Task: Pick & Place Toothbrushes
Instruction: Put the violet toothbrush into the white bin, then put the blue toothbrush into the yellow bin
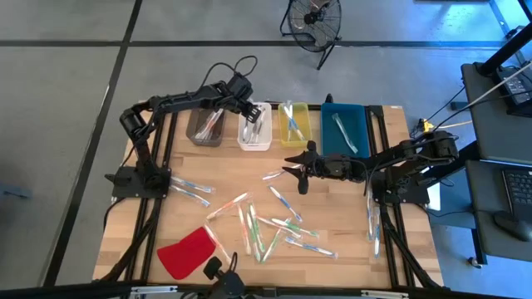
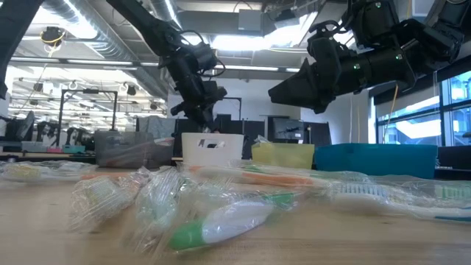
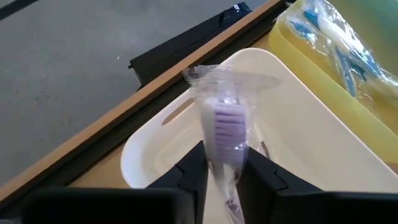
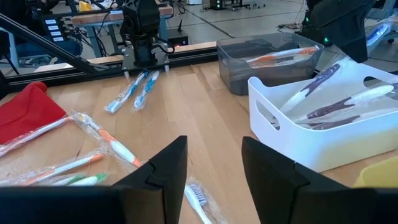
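Purple-bristled wrapped toothbrush [image 3: 225, 134] sits pinched in the left end effector [image 3: 224, 174] over the white bin [image 1: 254, 126] at twelve o'clock, presumably for dropping, while the right end effector [image 4: 214, 171] gapes empty mid-worktop [image 1: 241, 178].

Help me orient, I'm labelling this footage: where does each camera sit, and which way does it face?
High: overhead, straight down; both arms.
Low: table height, across wrapped toothbrushes; arms above.
Left wrist: above white bin; left gripper around purple toothbrush.
Right wrist: above table, right gripper open.
Shared: white bin.
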